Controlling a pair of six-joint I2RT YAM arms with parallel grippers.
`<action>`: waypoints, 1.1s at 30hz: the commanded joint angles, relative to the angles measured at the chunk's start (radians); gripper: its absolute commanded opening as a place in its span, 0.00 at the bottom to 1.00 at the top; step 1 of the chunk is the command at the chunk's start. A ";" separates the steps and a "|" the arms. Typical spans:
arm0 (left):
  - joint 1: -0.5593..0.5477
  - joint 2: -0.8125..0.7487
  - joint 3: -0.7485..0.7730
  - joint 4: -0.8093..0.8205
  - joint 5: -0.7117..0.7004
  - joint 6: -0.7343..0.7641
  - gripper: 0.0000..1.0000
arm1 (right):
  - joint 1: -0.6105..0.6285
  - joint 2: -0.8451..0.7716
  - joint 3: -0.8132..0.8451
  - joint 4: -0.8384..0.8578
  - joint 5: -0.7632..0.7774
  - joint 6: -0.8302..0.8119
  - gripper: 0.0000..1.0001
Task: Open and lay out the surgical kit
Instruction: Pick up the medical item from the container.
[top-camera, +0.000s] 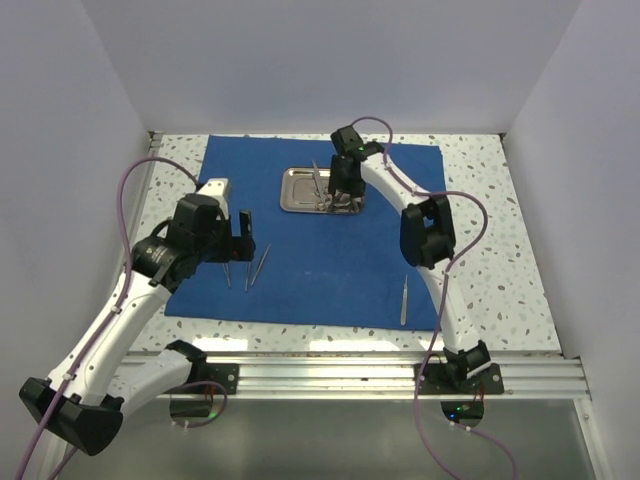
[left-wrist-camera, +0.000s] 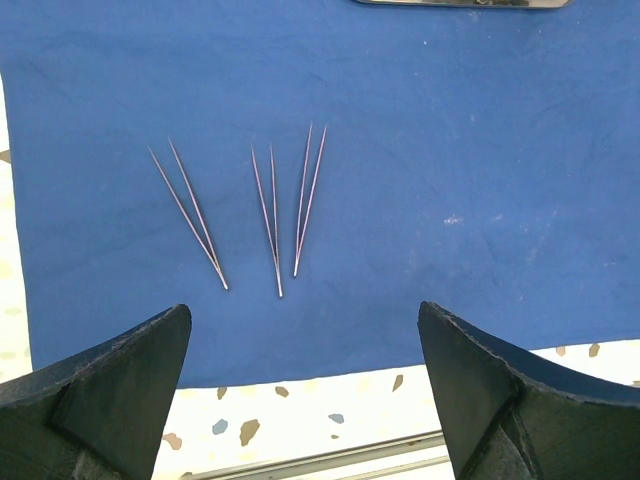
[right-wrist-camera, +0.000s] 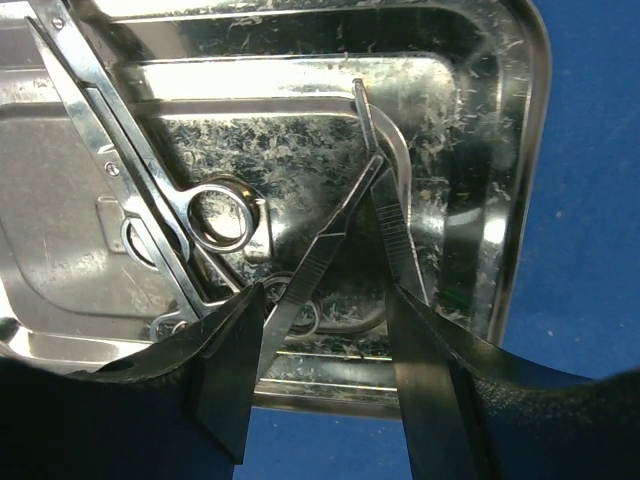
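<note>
Kit: cloth (top-camera: 330, 280) spread flat on speckled surface (top-camera: 500, 250). Tray (top-camera: 295, 190) sits on the cloth's far middle.

Left side: three tweezers (left-wrist-camera: 268, 220) lie side by side on the cloth near its near left corner, tips toward the far edge, none touching each other. Left pincer (left-wrist-camera: 305, 400) hangs above and just near of them, jaws wide, nothing between them. From above, the left pincer (top-camera: 235, 235) partly covers the tweezers.

Right side: lone silver tool (top-camera: 404, 300) lies on the cloth near the near right corner, well apart from the rest; type too small to tell.

Tray (right-wrist-camera: 520, 150) contents: scissors (right-wrist-camera: 110, 150) lie diagonally at the left, ring handles toward the camera. Two separate ribbed tools cross, narrow ends pointing away. Right pincer (right-wrist-camera: 325, 390) is low over the tray, jaws partly apart and straddling those tools. Tools not squeezed; contact with the fingers unclear.
</note>
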 joint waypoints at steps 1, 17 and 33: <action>-0.005 -0.019 0.016 -0.026 -0.002 -0.015 1.00 | 0.020 0.002 0.065 -0.002 -0.022 0.020 0.55; -0.005 -0.043 -0.006 -0.055 -0.043 0.038 1.00 | 0.056 0.207 0.238 -0.160 0.099 0.044 0.49; -0.037 -0.028 -0.023 -0.012 -0.029 0.069 1.00 | 0.085 0.287 0.225 -0.231 0.054 0.074 0.00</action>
